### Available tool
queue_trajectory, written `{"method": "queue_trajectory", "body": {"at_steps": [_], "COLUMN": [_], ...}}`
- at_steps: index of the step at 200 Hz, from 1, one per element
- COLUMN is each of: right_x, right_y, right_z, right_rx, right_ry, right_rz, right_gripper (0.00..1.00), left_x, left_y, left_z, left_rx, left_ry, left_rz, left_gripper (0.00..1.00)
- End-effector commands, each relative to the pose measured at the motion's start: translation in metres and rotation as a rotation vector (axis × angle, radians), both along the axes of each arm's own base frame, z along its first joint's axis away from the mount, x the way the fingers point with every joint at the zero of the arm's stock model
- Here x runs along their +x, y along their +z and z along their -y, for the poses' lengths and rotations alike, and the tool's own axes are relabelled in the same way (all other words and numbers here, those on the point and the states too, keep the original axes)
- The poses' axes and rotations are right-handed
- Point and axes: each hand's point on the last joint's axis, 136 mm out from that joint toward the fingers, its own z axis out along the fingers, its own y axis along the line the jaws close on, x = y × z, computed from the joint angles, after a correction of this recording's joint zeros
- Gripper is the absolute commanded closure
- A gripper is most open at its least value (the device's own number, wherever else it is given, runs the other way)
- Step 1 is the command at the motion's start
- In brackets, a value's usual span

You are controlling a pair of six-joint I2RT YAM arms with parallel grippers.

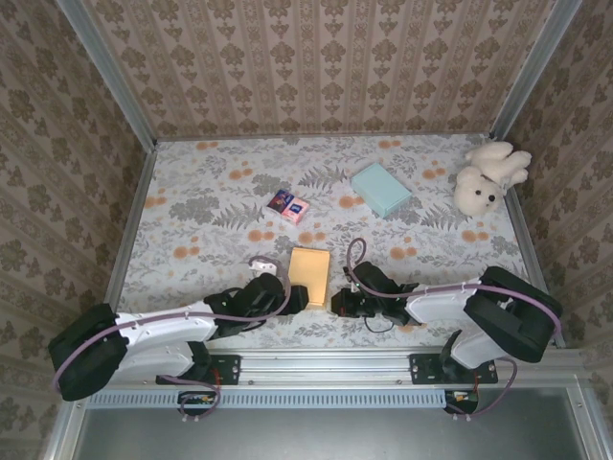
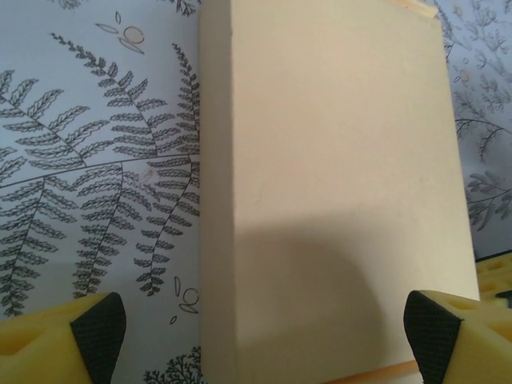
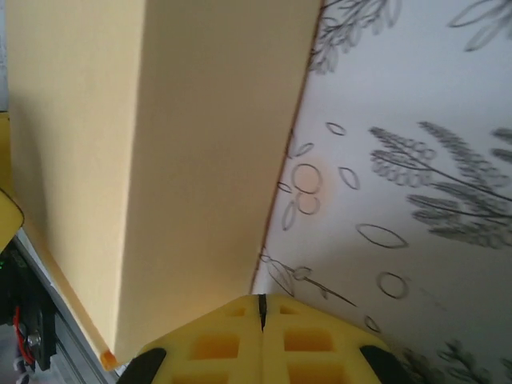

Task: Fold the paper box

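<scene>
The paper box (image 1: 309, 271) is a tan, closed-looking block lying flat near the table's front middle. My left gripper (image 1: 299, 297) sits at the box's near end. In the left wrist view the box (image 2: 336, 184) runs away from me between the wide-open yellow fingers (image 2: 88, 336), and the left one stands clear of the box's side. My right gripper (image 1: 338, 303) lies just right of the box's near right corner. In the right wrist view it (image 3: 261, 308) is shut with nothing between its fingers, and its tips are at the foot of the box's side wall (image 3: 208, 160).
A teal box (image 1: 381, 188) lies at the back right, and a white plush toy (image 1: 488, 175) sits by the right wall. Two small pink and blue packets (image 1: 289, 205) lie behind the paper box. Patterned walls close in three sides, and a metal rail (image 1: 326, 364) runs along the near edge.
</scene>
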Motion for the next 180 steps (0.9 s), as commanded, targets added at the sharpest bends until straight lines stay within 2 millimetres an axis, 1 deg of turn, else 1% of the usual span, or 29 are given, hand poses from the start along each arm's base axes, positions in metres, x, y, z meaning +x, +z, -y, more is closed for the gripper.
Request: {"method": "queue_trajectory", "body": {"at_steps": [1, 44, 116, 143, 180], "right_x": [0.0, 0.001, 0.002, 0.003, 0.005], "right_y": [-0.004, -0.008, -0.015, -0.015, -0.013], "right_z": [-0.004, -0.007, -0.004, -0.004, -0.006], "right_rx": [-0.005, -0.019, -0.033, -0.031, -0.021], "right_ry": [-0.013, -0.018, -0.037, -0.043, -0.047], "right_rz": [-0.014, -0.011, -0.013, -0.01, -0.004], "right_gripper": [1.0, 1.0, 1.0, 1.0, 1.0], "left_x": [0.004, 0.002, -0.006, -0.014, -0.03], "left_y": [0.011, 0.009, 0.002, 0.004, 0.014], "left_z": [0.006, 0.008, 0.032, 0.046, 0.074], "left_rx": [-0.044, -0.051, -0.057, -0.076, -0.108], "left_ry": [0.019, 0.014, -0.039, -0.074, -0.133], "left_rz": [0.026, 0.017, -0.007, -0.008, 0.001], "left_gripper": [0.07, 0.07, 0.07, 0.08, 0.08]}}
